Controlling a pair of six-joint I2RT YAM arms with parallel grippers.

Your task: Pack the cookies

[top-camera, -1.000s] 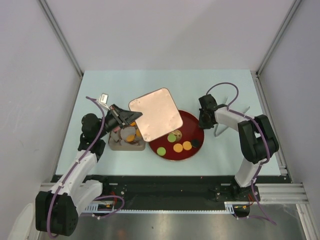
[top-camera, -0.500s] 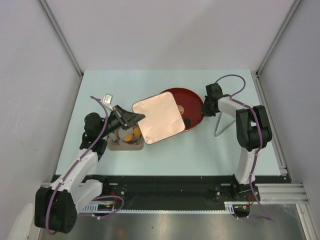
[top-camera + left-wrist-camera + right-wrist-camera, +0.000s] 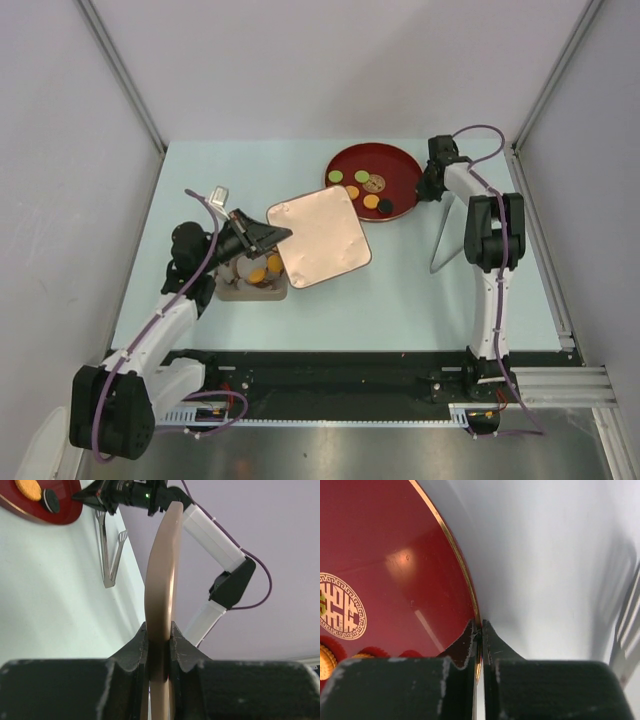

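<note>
At the bench's (image 3: 400, 300) far right, the right fingers (image 3: 469, 647) are pinched together on the rim of the plate (image 3: 395, 555).

- **Plate:** A second ago it sat mid-bench, half under the lid. Half a second ago it was partway back. Now it is at the far edge, right next to the lid in the top view.
- **Cookies (image 3: 371, 201):** They rode along with the plate. Two green, two orange and one black lie around its centre emblem.
- **Left fingers (image 3: 136, 652):** Clamped on the lid (image 3: 161, 580), in the same place as before. The lid's near-left corner is over the right edge of the box (image 3: 235, 292). More orange cookies lie in the box.

**Top view only:** It gives the full cookie count, the box, and the lid's outline, which is square with rounded corners.

**Left wrist only:** The lid is seen edge-on and is thin, slightly bowed and copper-pink with a dull sheen. Beyond it are the plate's edge with one orange and one black cookie, metal tongs (image 3: 108, 580) lying flat on the bench, and the right arm.

**Right wrist only:**
- The plate surface is glossy dark red.
- A fine gold line runs around the rim, and there is a gold fret emblem.
- A ridged orange cookie edge shows at lower left.
- The tongs are blurred at the right margin.
</note>
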